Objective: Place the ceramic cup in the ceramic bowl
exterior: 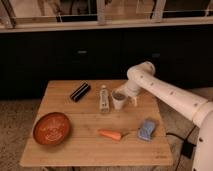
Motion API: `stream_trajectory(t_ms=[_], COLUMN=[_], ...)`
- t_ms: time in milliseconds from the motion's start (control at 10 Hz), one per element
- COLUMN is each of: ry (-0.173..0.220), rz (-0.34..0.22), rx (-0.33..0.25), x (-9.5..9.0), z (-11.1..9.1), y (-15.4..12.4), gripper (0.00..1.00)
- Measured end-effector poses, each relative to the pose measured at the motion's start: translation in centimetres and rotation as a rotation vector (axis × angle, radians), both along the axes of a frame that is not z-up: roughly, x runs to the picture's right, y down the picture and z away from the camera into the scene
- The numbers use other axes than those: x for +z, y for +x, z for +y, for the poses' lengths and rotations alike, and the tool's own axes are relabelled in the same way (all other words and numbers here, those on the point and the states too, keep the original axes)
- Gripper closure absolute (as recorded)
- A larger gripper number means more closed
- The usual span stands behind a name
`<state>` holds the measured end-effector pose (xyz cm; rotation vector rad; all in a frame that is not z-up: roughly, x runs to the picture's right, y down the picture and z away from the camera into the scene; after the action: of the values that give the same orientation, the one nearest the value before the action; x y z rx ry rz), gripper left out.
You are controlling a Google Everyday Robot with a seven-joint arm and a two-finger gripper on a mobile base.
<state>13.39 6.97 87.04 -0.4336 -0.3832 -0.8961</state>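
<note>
A small white ceramic cup point(119, 99) stands upright on the wooden table point(85, 147), right of centre. A reddish-brown ceramic bowl point(52, 128) sits at the table's front left, far from the cup. My gripper point(129, 96) hangs from the white arm point(165, 92) that comes in from the right, and it is right at the cup's right side.
A clear bottle point(103, 98) lies just left of the cup. A black rectangular object point(80, 91) lies at the back left. A carrot point(110, 134) and a blue-grey sponge point(146, 129) lie at the front right. A dark cabinet wall stands behind the table.
</note>
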Motion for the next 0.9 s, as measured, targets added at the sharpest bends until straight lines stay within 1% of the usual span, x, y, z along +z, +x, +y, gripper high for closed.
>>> stream_trajectory(t_ms=[100, 200, 400, 500, 600, 700, 900], ry=[-0.005, -0.009, -0.019, -0.024, -0.027, -0.029, -0.027], rz=[0.003, 0.006, 0.001, -0.004, -0.007, -0.009, -0.022], rx=[-0.008, -0.014, -0.009, -0.001, 0.008, 0.013, 0.041], x=[0.3, 0.5, 0.8, 0.8, 0.9, 0.9, 0.7], z=[0.2, 0.4, 0.6, 0.7, 0.8, 0.9, 1.0], y=[-0.1, -0.1, 0.1, 0.3, 0.5, 0.6, 1.0], gripper=[0.23, 0.31, 0.5, 0.6, 0.73, 0.8, 0.98])
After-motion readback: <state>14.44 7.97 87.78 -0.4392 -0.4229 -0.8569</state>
